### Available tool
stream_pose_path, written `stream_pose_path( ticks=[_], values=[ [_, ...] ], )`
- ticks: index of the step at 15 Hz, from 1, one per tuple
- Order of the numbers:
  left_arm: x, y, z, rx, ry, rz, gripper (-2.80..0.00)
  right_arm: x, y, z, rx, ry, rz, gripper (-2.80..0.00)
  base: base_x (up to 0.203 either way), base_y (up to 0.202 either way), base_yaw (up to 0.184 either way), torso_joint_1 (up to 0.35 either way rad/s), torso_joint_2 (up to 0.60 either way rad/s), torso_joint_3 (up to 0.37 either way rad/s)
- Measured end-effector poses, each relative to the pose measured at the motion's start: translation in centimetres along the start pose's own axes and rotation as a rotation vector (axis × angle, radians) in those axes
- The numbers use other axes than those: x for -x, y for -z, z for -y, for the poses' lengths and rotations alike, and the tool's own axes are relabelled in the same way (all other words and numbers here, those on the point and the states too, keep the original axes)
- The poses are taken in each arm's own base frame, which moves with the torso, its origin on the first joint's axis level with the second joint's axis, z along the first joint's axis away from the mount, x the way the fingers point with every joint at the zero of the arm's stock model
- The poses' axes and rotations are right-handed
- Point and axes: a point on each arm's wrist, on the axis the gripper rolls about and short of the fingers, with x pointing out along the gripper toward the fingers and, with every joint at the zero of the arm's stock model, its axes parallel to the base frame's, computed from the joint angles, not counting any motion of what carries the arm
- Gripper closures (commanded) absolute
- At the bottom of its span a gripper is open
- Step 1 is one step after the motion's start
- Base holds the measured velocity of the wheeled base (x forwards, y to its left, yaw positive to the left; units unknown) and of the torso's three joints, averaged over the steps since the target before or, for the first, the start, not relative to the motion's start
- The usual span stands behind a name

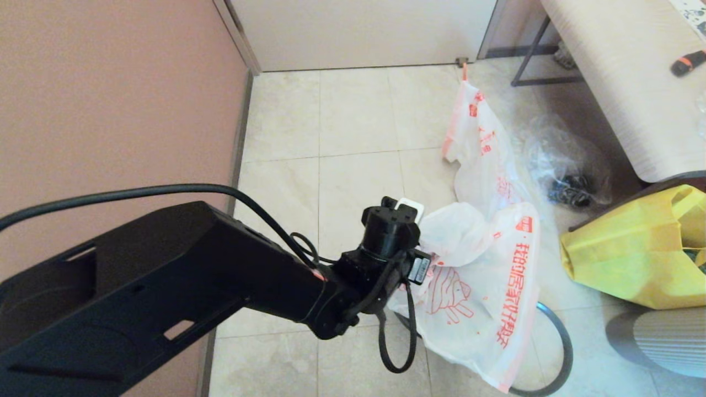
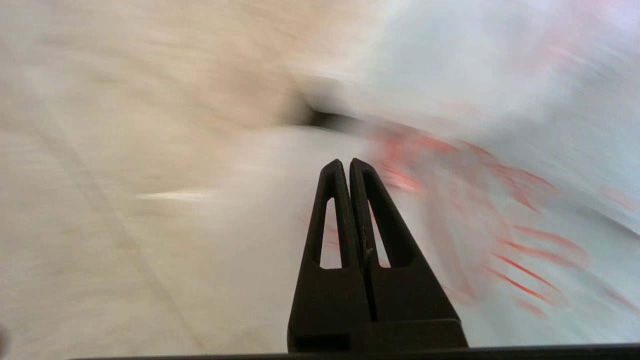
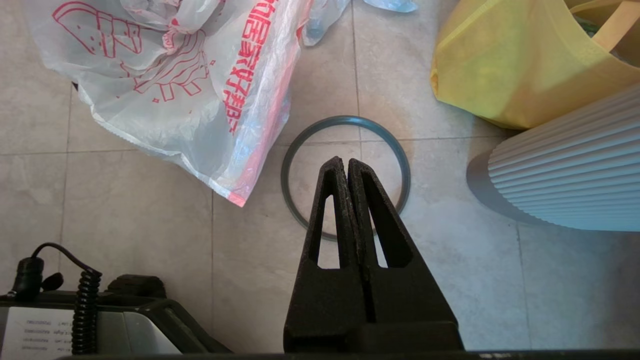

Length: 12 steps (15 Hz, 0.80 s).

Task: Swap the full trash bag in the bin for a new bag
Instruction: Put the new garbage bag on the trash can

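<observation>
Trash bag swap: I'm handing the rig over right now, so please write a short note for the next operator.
Left gripper: shut, right at the new bag; whether it pinches the film cannot be told.
Right gripper: shut, holding nothing, above the hoop.
Things: the new bag lies crumpled on the floor, its edge over part of the hoop, which lies flat on the tiles. The full trash bag lies farther off, towards the door. The bin itself is in view at the right, by the yellow bag.
Done: full bag out, hoop off.
Left: line the bin with the new bag and refit the hoop.
</observation>
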Motion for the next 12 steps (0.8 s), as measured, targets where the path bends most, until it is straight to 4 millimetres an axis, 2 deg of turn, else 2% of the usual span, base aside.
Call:
stream_pose_path(
  ticks=[3, 5, 9, 12],
  values=[
    [-1.1, 0.5, -4.4, 0.049, -0.099, 0.037, 0.0, 0.0, 0.0, 0.0, 0.0, 0.0, 0.0, 0.0, 0.0, 0.0, 0.0, 0.0, 0.0, 0.0],
    [-1.9, 1.2, -6.1, 0.066, -0.135, 0.03, 0.0, 0.0, 0.0, 0.0, 0.0, 0.0, 0.0, 0.0, 0.0, 0.0, 0.0, 0.0, 0.0, 0.0],
    [-2.5, 2.7, -6.1, 0.072, -0.138, -0.004, 0.0, 0.0, 0.0, 0.0, 0.0, 0.0, 0.0, 0.0, 0.0, 0.0, 0.0, 0.0, 0.0, 0.0],
    [-2.3, 3.0, -3.9, 0.05, -0.089, -0.015, 0.0, 0.0, 0.0, 0.0, 0.0, 0.0, 0.0, 0.0, 0.0, 0.0, 0.0, 0.0, 0.0, 0.0]
  ],
)
